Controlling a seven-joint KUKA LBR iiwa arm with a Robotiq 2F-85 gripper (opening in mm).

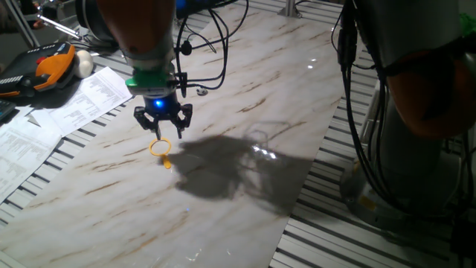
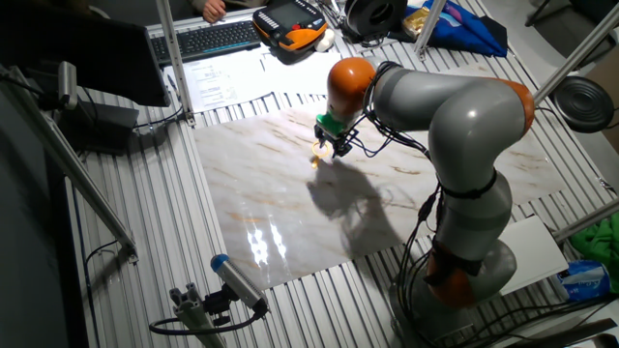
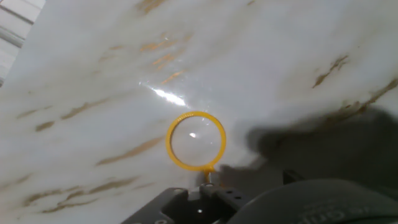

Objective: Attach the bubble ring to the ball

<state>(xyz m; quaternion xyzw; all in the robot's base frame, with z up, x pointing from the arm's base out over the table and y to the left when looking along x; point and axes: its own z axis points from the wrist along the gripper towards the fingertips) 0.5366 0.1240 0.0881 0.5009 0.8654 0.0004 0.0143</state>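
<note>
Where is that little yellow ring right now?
The bubble ring lies flat on the marble tabletop, directly below the pincer; the hand view shows its loop bare marble inside.

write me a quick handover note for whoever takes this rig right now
Gripper: just above the ring, fingers spread; holding nothing that I can see.
Ring: flat on the marble table, loop bare inside in the hand view, handle toward the gripper.
Ball: not visible in any view. An off-white ball sits by the pendant at the table's edge; that is not the patterned one.
Done: nothing attached.
Left: find the ball, grasp the ring, join them.
</note>
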